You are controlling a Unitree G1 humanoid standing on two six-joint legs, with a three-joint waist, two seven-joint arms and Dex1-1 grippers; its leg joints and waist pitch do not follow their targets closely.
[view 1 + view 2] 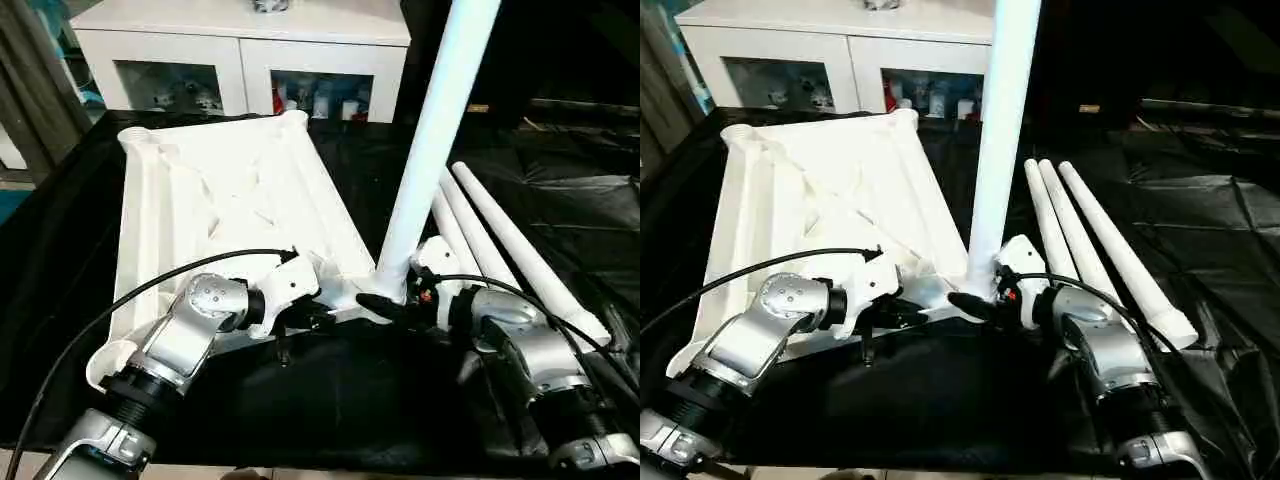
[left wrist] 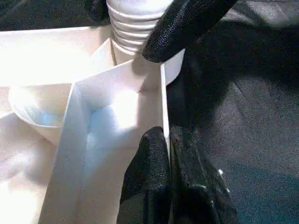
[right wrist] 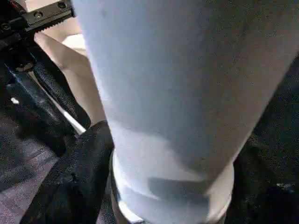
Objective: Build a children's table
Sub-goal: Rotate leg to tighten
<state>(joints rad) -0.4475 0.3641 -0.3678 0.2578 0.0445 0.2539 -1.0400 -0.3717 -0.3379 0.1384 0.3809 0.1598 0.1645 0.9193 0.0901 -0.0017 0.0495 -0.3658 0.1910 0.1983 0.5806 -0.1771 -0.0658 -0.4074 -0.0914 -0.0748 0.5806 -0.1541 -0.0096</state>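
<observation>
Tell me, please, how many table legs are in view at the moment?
4. One leg stands upright in the near corner socket of the upturned table top; the other three legs lie side by side on the black sheet to its right.

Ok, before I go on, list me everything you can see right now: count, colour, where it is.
Table top: one, white, lying ribbed underside up on the black sheet, left of centre.
Upright leg: one, white, standing in the top's near right corner socket.
Loose legs: three, white, lying side by side on the sheet right of the top.
Black sheet: one, black, covering the work surface.
Cabinet: one, white with glass doors, behind the sheet, small items inside.
Left hand: black fingers shut on the top's near rim beside the corner socket.
Right hand: black fingers either side of the upright leg's base; grip cannot be told.
</observation>
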